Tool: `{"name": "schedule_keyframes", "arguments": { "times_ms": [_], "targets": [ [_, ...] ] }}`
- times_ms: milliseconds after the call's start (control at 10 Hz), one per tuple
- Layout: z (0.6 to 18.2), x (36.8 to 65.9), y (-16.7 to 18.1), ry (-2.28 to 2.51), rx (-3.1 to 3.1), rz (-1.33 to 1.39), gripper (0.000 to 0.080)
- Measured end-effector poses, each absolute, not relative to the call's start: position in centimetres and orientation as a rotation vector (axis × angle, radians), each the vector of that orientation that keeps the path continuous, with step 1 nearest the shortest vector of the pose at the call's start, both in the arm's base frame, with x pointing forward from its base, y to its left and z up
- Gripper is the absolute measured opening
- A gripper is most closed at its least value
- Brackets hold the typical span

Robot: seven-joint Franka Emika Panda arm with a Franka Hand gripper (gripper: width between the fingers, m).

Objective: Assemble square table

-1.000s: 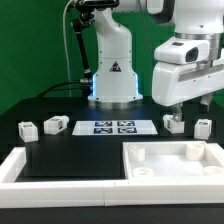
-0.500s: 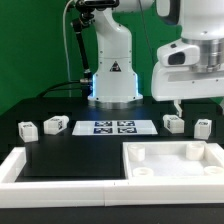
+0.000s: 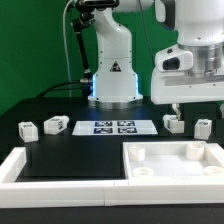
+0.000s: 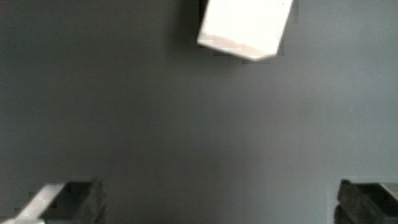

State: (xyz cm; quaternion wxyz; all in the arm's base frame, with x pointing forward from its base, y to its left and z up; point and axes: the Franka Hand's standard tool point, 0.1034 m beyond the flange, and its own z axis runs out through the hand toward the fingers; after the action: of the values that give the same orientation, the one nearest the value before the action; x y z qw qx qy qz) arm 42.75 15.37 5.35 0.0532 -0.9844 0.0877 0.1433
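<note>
1. The gripper [image 3: 188,106] now hangs slightly lower than a second ago and a little further toward the exterior view's right. Its jaws are spread fully wide and hold nothing. In the wrist view only bare black table [image 4: 196,130] lies between the fingertips [image 4: 63,200].
2. My reading is that the gripper carries no part, so the assembly has not yet begun and a first leg still has to be picked.
3. Closest, just below the hand, lies the nearest leg [image 3: 176,123], on its side and untouched. The second leg [image 3: 203,127] sits just beside it, apart from it.
4. The wrist view shows one white leg ahead of the fingertips, well apart from them. I cannot tell which of the pair it is.
5. Further out, in front of the hand, lies the square top [image 3: 175,163], the only tray-like thing here. Inside its raised rim are its own corner sockets [image 3: 140,153] and nothing loose, and no leg is seated.
6. Beyond reach to the side lies the marker board [image 3: 112,127].
7. Farthest from the hand lie the two far legs [image 3: 55,125], both loose.
</note>
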Motion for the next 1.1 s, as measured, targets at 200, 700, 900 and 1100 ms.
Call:
{"name": "schedule_keyframes", "arguments": {
  "times_ms": [200, 700, 900, 1100],
  "targets": [
    [5.3, 43.4, 15.4, 0.367, -2.871, 0.712, 0.0649],
    [4.5, 42.7, 15.3, 0.4, -2.705, 1.099, 0.0649],
    [3.8, 41.4, 16.6, 0.522, -2.605, 1.165, 0.0649],
    [3.7, 41.5, 16.6, 0.533, -2.595, 1.167, 0.0649]
  ]
}}
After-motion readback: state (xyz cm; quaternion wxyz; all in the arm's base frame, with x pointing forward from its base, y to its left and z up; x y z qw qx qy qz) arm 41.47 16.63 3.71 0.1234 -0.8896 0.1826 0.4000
